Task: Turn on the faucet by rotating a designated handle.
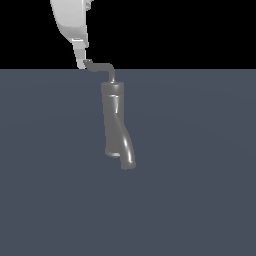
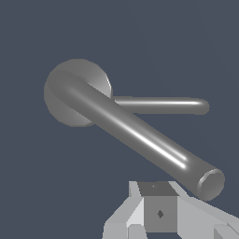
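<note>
The dark grey faucet (image 1: pixel 112 117) stands upright in the middle of the exterior view, its curved spout (image 1: pixel 128 156) at the base. The thin L-shaped handle (image 1: pixel 102 66) runs from the faucet's cap toward the exterior view's left. My white gripper (image 1: pixel 81 62) hangs from above, its fingertips right against the handle's hooked tip. The fingers look shut together and hold nothing. In the wrist view I look down on the round cap (image 2: pixel 77 91). The handle (image 2: pixel 140 135) runs from it, large and close, ending beside my gripper (image 2: pixel 158 200). The spout (image 2: pixel 163 105) lies farther below.
A flat dark blue-grey floor (image 1: pixel 200 190) spreads around the faucet. Nothing else stands on it. The background above the floor's far edge is black.
</note>
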`<state>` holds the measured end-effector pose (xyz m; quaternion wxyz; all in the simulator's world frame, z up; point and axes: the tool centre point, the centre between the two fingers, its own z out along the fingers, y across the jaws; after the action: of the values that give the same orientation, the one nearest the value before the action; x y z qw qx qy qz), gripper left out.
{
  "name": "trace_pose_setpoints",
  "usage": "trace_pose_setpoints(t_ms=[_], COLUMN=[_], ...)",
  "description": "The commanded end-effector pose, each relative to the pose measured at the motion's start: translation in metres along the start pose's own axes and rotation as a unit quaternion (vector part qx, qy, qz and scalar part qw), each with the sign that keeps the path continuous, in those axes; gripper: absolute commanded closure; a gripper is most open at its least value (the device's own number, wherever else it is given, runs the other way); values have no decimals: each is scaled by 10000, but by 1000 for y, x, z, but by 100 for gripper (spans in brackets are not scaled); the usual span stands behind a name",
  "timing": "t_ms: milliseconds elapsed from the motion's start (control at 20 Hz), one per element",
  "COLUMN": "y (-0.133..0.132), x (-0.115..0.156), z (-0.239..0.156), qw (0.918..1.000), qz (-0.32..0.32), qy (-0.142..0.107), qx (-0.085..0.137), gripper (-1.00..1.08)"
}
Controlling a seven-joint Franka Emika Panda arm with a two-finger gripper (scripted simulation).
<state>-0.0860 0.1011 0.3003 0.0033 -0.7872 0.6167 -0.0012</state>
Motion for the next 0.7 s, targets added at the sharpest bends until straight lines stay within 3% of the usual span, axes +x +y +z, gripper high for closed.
trace_pose_setpoints(t_ms=[0,250,350,650], y=[11,27,22,27], x=[14,27,18,56], z=[0,0,0,0], qw=[10000,10000,10000,10000], qz=[72,75,10,38], qy=[8,10,9,10], qx=[-27,-31,-13,-22], gripper=[108,108,108,108])
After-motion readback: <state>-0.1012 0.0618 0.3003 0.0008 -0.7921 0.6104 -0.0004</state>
